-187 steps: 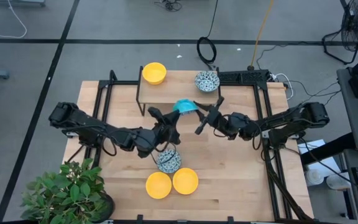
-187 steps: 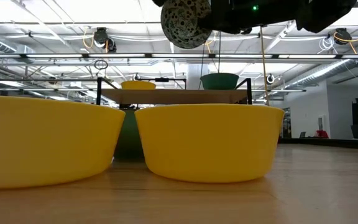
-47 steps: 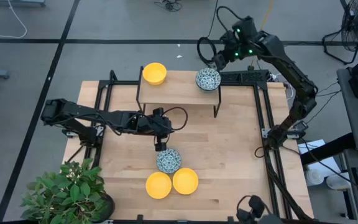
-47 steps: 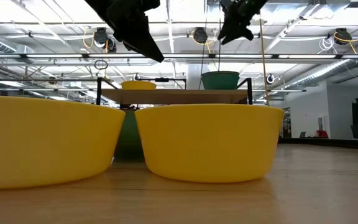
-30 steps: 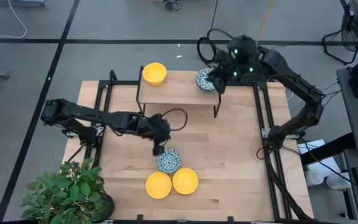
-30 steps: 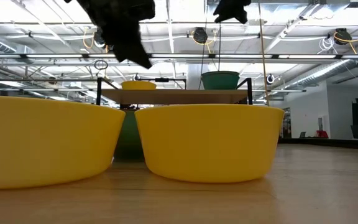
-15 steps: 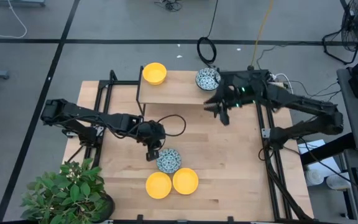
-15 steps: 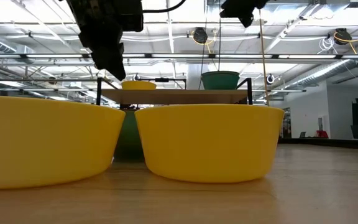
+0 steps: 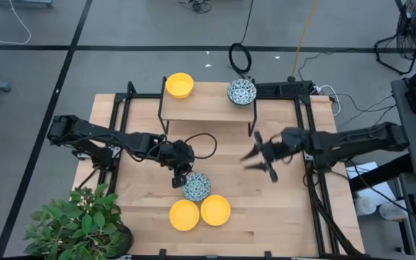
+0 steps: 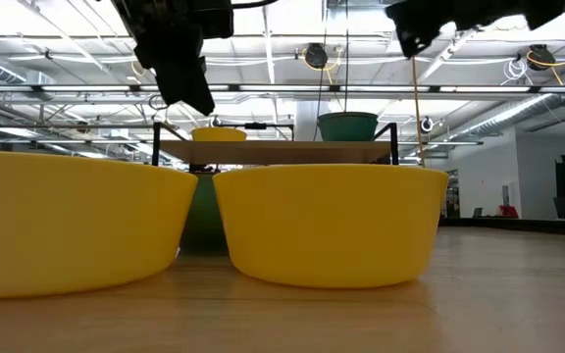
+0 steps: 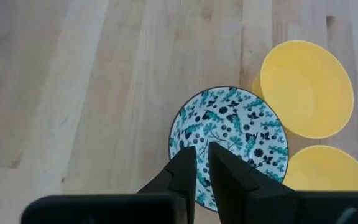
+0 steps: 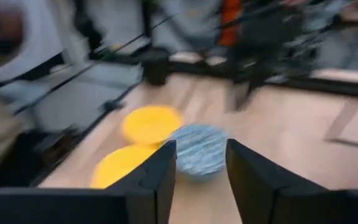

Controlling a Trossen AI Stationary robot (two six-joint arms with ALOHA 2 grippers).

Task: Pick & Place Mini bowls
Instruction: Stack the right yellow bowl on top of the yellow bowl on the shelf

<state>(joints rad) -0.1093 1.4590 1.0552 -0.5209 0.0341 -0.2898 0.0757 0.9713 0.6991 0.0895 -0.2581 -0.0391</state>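
Wooden table on grey floor, cluttered surroundings.
Raised wooden shelf on black legs at the far edge; leafy potted plant by the near left corner; coiled black cable behind; fan at far right.

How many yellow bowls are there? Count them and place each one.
3. One yellow bowl sits on the raised shelf at the table's far side; two yellow bowls sit side by side near the front edge. None appears hidden.

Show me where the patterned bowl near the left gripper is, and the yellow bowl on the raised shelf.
patterned bowl (image 11: 232,146): left wrist view, inner floor of the bowl.
yellow bowl on the shelf (image 9: 179,84): high view, centre of its inside.
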